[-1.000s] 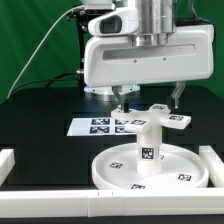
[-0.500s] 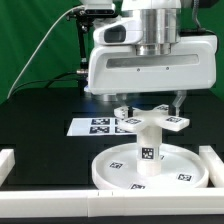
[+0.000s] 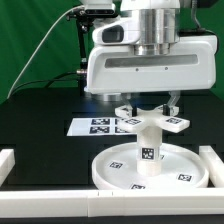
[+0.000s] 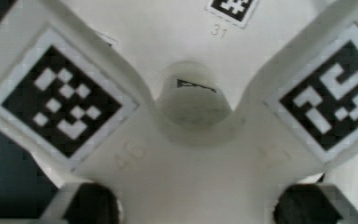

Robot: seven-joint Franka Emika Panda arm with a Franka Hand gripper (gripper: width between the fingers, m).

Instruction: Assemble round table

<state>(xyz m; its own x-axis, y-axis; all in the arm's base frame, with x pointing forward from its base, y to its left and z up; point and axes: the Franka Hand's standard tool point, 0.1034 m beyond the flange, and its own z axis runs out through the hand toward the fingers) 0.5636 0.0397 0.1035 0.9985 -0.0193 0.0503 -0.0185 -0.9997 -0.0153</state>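
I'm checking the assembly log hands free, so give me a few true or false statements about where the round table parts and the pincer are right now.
1. The leg stands upright on the round disc. True.
2. The cross-shaped foot piece lies flat on the black table beside the disc. False: it sits on top of the leg.
3. The pincer is directly above the foot piece. True.
4. The marker board rests on the disc. False: it lies on the table behind the disc.
5. The disc is tilted against a border rail. False: it lies flat between the rails.
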